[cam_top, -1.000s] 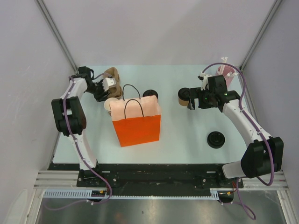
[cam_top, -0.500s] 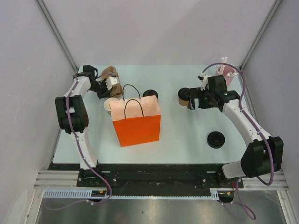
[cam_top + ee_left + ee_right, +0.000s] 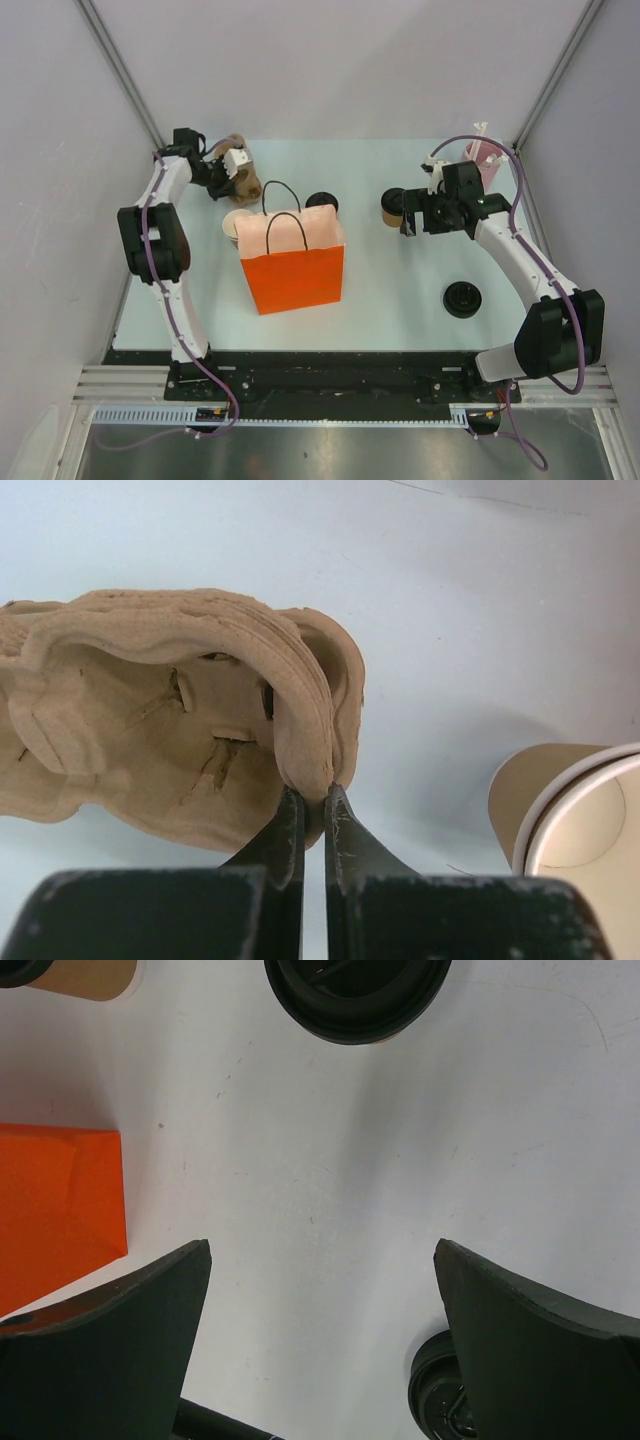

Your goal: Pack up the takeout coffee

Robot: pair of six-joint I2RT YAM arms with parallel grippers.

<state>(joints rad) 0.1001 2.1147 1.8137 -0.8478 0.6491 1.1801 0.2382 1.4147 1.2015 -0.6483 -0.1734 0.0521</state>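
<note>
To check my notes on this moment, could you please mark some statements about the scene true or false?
1. The left fingers pinch the rim of the tray. True.
2. The right fingers are shut on a cup. False: they stand open, holding nothing.
3. A loose lid lies on the table, right of the bag. True.
4. The bag lies flat. False: it stands upright.
5. One cup beside the bag has no lid. True.

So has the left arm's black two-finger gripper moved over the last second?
Yes: left gripper shifted up-frame, away from the unmoved orange paper bag.
</note>
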